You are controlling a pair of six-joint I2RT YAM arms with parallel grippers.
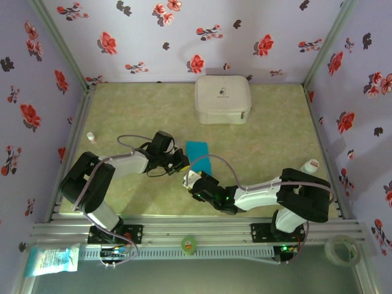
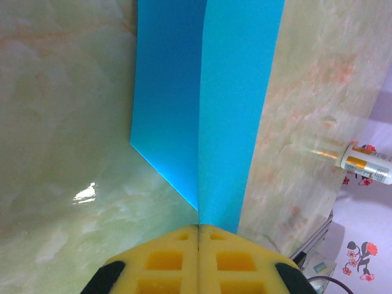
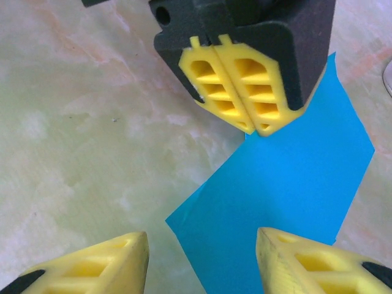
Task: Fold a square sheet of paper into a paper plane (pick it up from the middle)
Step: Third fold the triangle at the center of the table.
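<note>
The square sheet of paper (image 1: 199,156) is bright turquoise and lies in the middle of the table with a crease along its length. In the left wrist view the sheet of paper (image 2: 208,104) runs away from my left gripper (image 2: 199,228), which is shut on its near end at the crease. My left gripper (image 3: 254,125) also pinches the sheet's edge in the right wrist view. My right gripper (image 3: 202,263) is open just above the near corner of the sheet of paper (image 3: 288,190), touching nothing. The paper plane is not finished yet.
A white zip case (image 1: 222,99) stands at the back of the table. A small bottle (image 1: 311,165) lies near the right wall, and a small white item (image 1: 90,136) sits by the left wall. Floral walls close three sides.
</note>
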